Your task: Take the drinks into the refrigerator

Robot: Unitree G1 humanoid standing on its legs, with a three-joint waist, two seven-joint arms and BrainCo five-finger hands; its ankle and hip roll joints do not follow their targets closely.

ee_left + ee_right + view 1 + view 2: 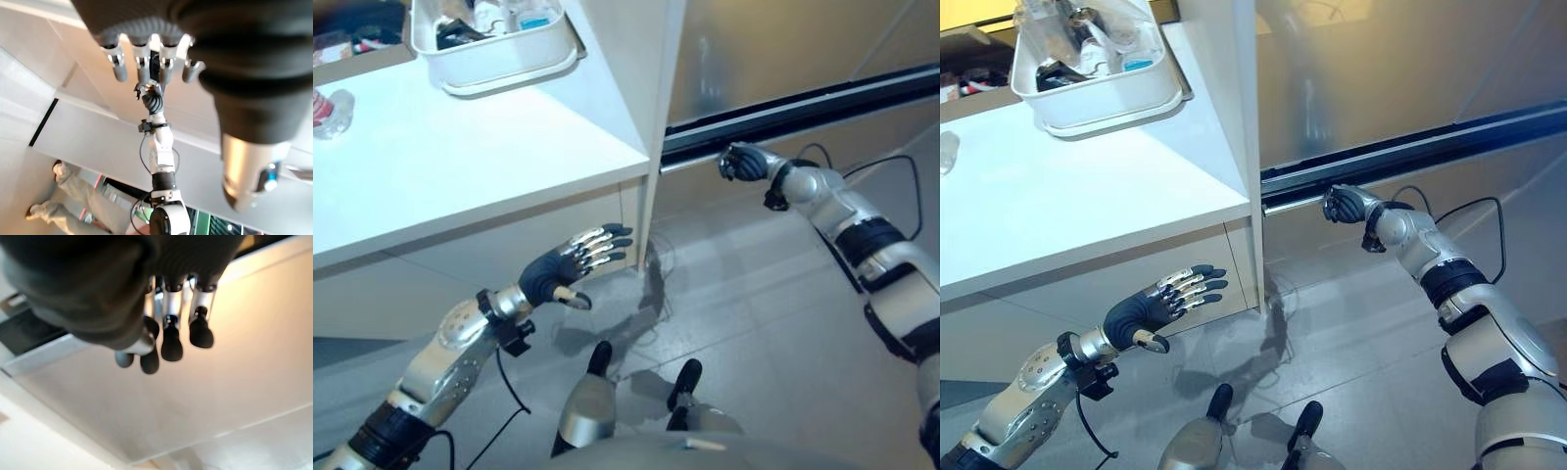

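Note:
A clear plastic bottle (329,111) stands at the far left of the white counter (460,166). The refrigerator's glossy door (783,49) rises to the right of the counter, with a dark strip and a silver handle bar (1293,204) across it. My right hand (742,163) reaches out to the end of that bar with its fingers (171,340) curled at it. Below the counter's front edge my left hand (570,262) hangs open, fingers straight, holding nothing.
A white tray (509,64) of small items sits at the back of the counter. The counter's white side panel (646,147) stands between my two hands. A person's legs (63,196) show in the left wrist view.

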